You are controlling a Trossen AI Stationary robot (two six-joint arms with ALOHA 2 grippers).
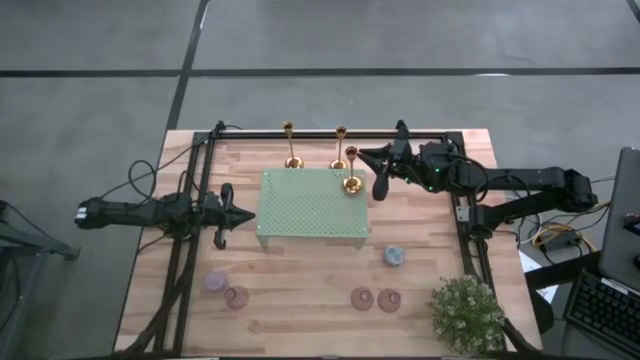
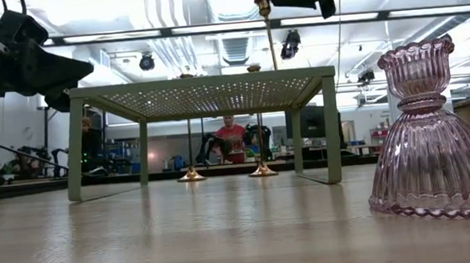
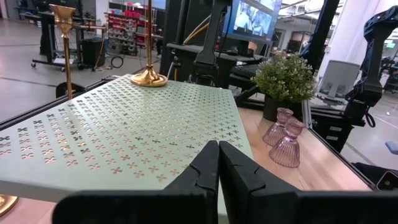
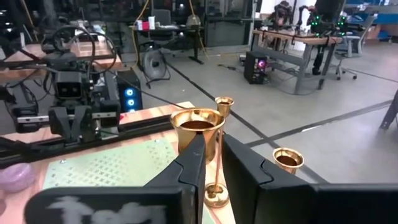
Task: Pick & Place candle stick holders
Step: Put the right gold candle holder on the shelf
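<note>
Three gold candlesticks are in view. One stands by its round base on the far right corner of the green perforated stand; it also shows in the low view and the left wrist view. The other two stand on the table behind the stand. My right gripper is level at the cup of the candlestick on the stand, its fingers a narrow gap apart. My left gripper is shut and empty at the stand's left edge. My right gripper's fingertip covers the foot of the candlestick's cup, so I cannot tell whether it touches the candlestick. The gap between the fingers shows the stem and round base of a farther candlestick.
Squat pieces stand near the table's front: lavender, pink, and blue. A potted plant stands at the near right corner. Dark frame rails run along both sides.
</note>
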